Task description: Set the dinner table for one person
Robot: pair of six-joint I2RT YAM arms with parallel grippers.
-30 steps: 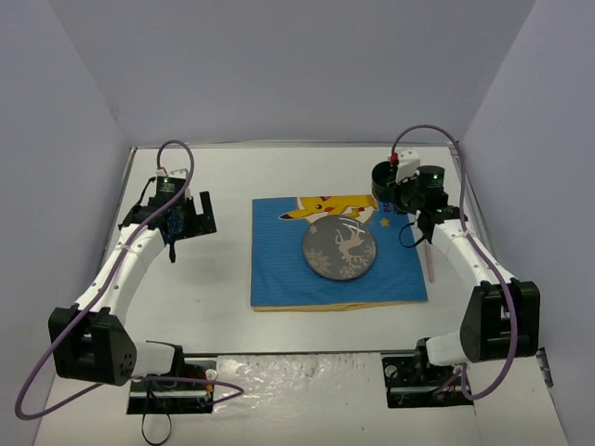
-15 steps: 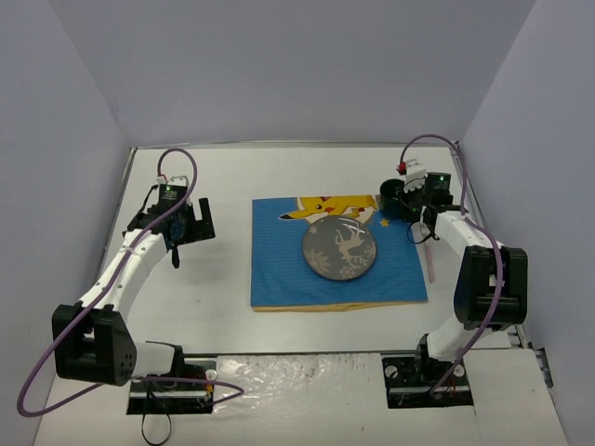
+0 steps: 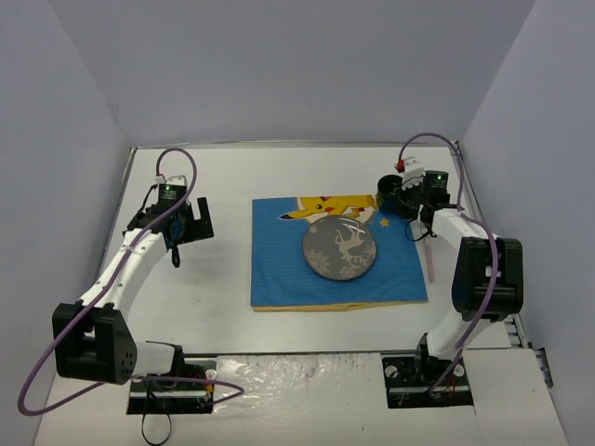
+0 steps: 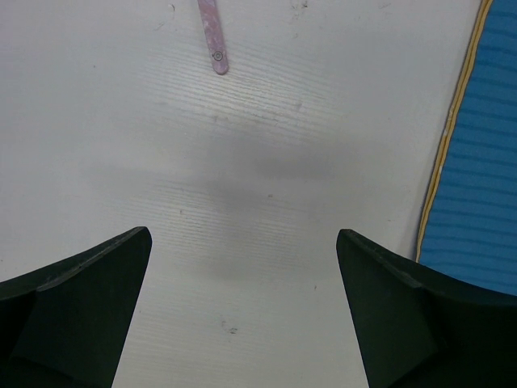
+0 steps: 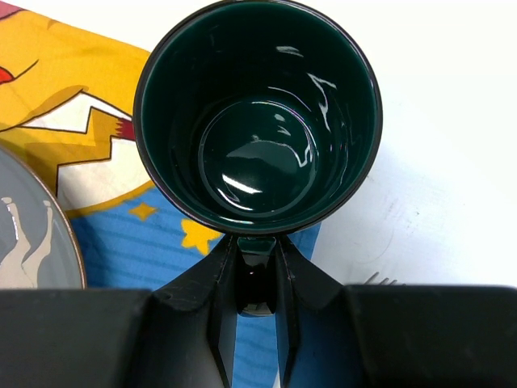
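The mug (image 5: 257, 113) is clamped by its handle in the right gripper (image 5: 257, 267) over the placemat's (image 3: 279, 269) far right corner; the left gripper (image 4: 242, 283) is spread empty above the dinner table (image 3: 214, 307). Setting down and release are judged next.

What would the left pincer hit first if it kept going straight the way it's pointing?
Probably the bare dinner table, short of the pink handle, beside the placemat; depth unclear.
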